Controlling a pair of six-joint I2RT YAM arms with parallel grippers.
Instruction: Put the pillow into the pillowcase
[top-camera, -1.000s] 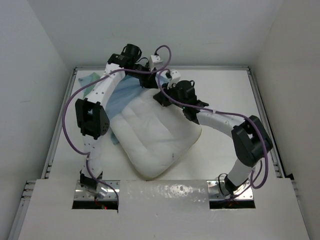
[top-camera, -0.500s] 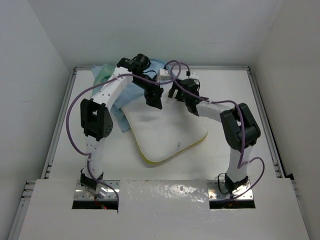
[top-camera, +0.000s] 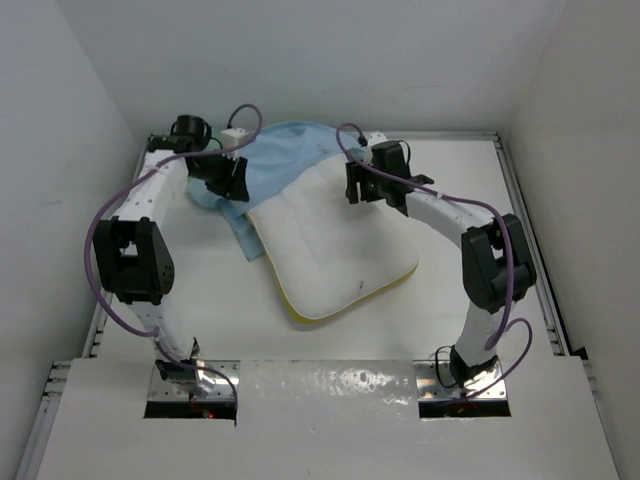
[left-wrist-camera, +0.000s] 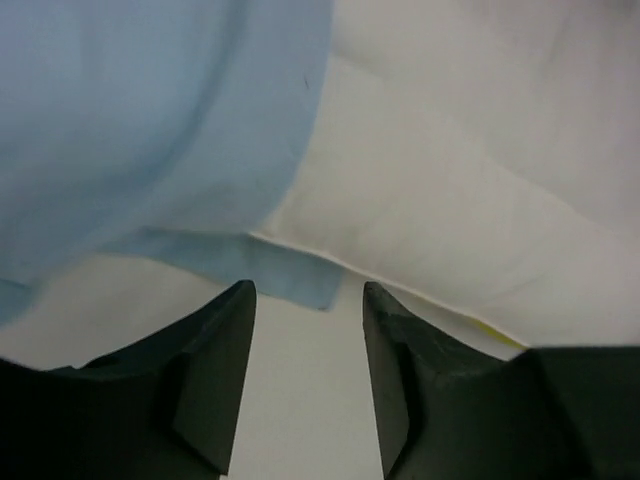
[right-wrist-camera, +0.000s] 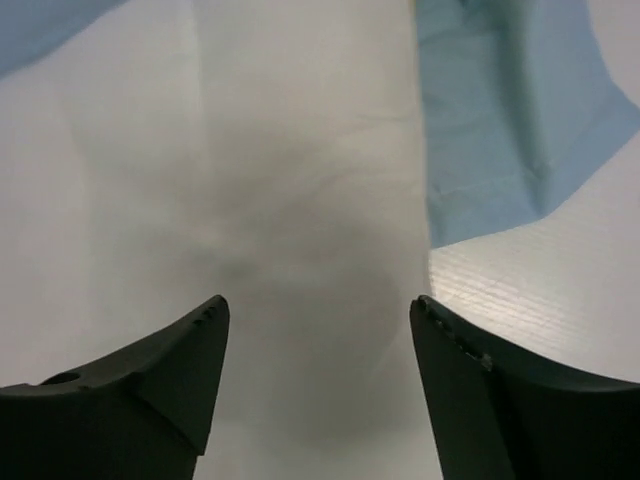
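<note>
tabletop (top-camera: 470, 185) | pillow (top-camera: 330, 240) is laid diagonally, its far end just tucked into the blue pillowcase (top-camera: 280, 155), most left outside | step: insertion judged barely begun | left gripper (left-wrist-camera: 305, 300) is held open beside the case edge | right gripper (right-wrist-camera: 320, 310) is held open above the pillow | next: case mouth to be gripped, drawn over the pillow

Top view: fixed, high behind the arm bases (top-camera: 185, 372), looked down over the whole table (top-camera: 200, 290). Both wrist views: very close, looked down; each shared the pillow (left-wrist-camera: 450, 200) and pillowcase (left-wrist-camera: 150, 110) border with it.
</note>
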